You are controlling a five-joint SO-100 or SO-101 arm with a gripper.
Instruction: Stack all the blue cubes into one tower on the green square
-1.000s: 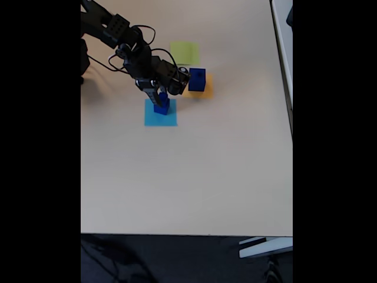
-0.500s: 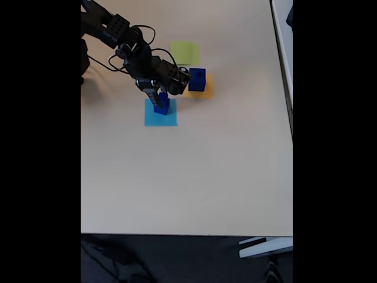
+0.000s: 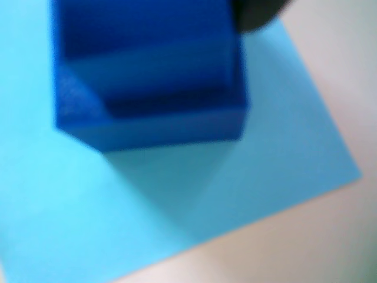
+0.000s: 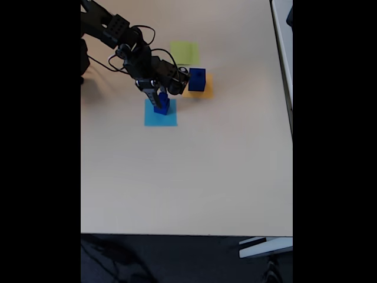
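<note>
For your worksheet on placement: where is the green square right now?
In the fixed view, the green square lies bare near the table's far edge, just behind the orange square.

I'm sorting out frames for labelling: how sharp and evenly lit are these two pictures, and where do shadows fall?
Wrist view: soft and out of focus; the dark blue hollow cube has blurred edges and casts a shadow onto the flat light blue paper square. Fixed view: sharper but distant, with black bars either side; the beige table is evenly lit, and a faint shadow lies left of the black arm.
</note>
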